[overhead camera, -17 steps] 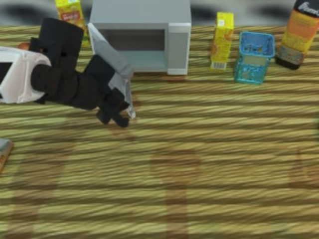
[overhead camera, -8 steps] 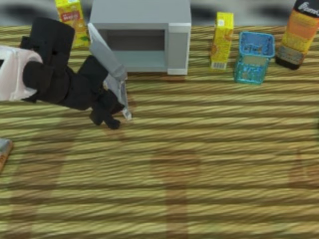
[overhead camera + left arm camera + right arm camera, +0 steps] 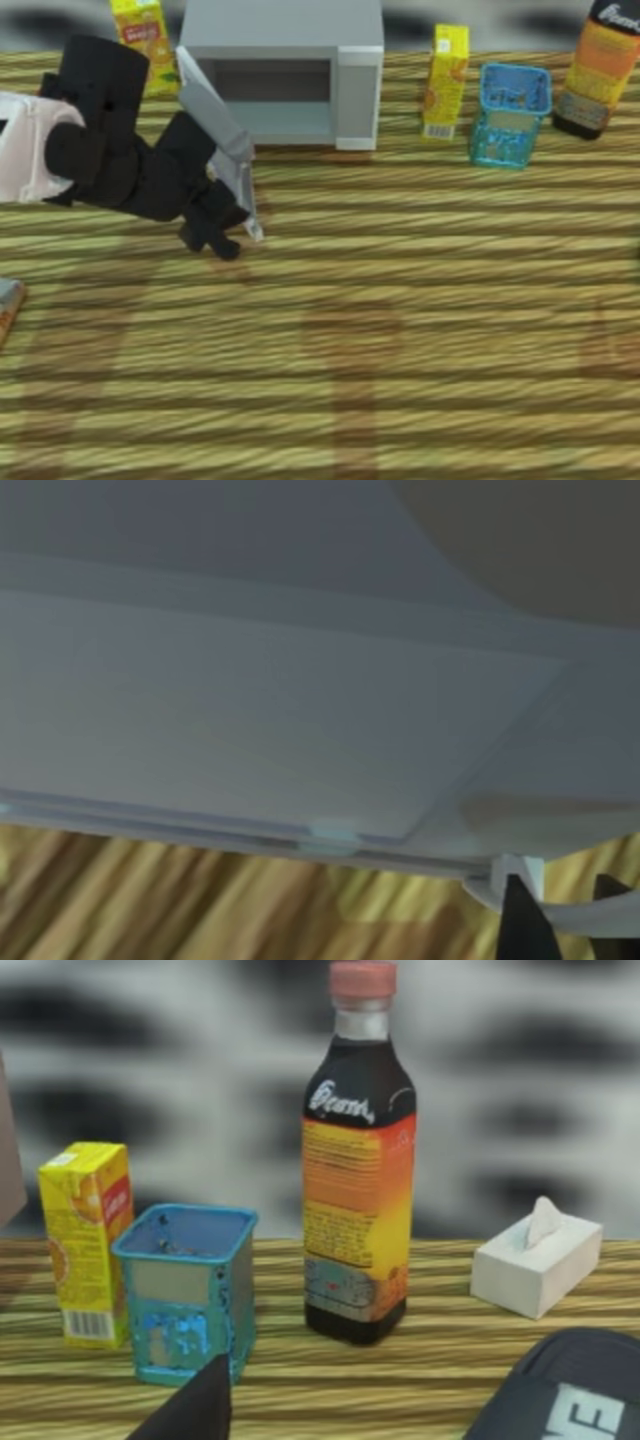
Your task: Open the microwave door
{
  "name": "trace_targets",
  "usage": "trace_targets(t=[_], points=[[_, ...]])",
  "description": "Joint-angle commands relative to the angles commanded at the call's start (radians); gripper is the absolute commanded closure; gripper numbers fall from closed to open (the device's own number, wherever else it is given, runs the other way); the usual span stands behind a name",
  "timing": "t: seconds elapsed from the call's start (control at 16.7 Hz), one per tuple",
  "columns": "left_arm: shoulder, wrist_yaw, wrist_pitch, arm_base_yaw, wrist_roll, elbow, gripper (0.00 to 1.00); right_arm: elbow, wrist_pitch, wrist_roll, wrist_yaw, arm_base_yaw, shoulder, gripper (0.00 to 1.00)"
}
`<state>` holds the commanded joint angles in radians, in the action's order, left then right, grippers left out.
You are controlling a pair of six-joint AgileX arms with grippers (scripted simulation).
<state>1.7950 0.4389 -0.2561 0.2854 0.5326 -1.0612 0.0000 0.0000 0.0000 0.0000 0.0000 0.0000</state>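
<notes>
Silver-grey, the flat windowed microwave door (image 3: 218,115) is standing swung well out from the boxy silver-grey microwave (image 3: 283,70) at upper left; we are pinching its handle edge in our left claw (image 3: 240,225), finishing the opening.

The microwave door (image 3: 300,710) fills the view; tool tips (image 3: 527,920) seemingly at its handle.

On the striped tabletop (image 3: 400,300), a yellow juice carton (image 3: 447,80) stands just left of a blue basket (image 3: 511,113); a dark sauce bottle (image 3: 600,65) stands right of it, a white tissue box (image 3: 537,1260) nearby, another yellow carton (image 3: 141,35) far left
</notes>
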Motion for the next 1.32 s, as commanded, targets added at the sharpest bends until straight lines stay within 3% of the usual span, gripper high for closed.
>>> trace_targets(t=[0.84, 1.32], points=[[0.0, 0.0, 0.0, 0.0, 0.0, 0.0, 1.0, 0.0, 0.0, 0.0, 0.0, 0.0, 0.0, 0.0], [0.002, 0.047, -0.042, -0.029, 0.081, -0.013, 1.0, 0.0, 0.0, 0.0, 0.0, 0.0, 0.0, 0.0]])
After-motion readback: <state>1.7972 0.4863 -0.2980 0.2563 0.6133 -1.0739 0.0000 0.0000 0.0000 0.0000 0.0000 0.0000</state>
